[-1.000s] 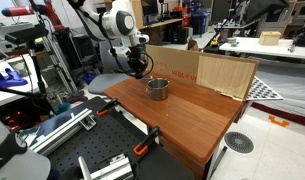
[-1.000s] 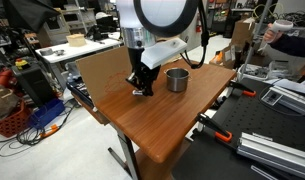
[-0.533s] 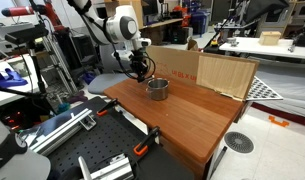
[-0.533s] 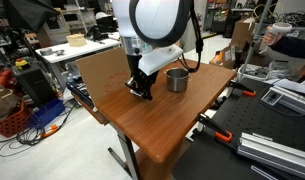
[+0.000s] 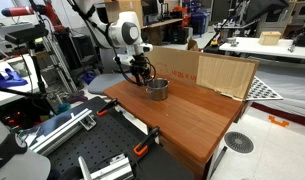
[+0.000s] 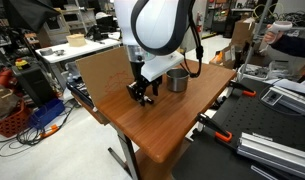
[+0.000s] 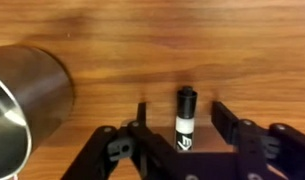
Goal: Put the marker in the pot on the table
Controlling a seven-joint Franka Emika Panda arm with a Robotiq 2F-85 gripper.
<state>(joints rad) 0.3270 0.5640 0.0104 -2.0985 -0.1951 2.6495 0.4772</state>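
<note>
"While the tool point(image 7: 180, 110) hangs low over the surface point(image 7: 242, 45), which way does the marker point(image 7: 185, 120) lie from it?"

"Right between the fingers point(image 7: 228, 125), as the wrist view shows it. Its long axis runs crosswise to the line they close along, with the dark cap pointing away from the palm."

"Is it gripped?"

"Not as far as I can judge. The tool stands wide, and bare wood shows on either side of the marker."

"And the pot point(image 7: 22, 95)?"

"It stands upright just beside the tool, past the outer side of one finger. In both exterior views the pot point(image 5: 157, 88) point(image 6: 177, 79) is near the edge on the arm's side."

"What does the next move turn on?"

"Rising clear with the fingers open, I'd say, leaving the marker on the table."
</note>
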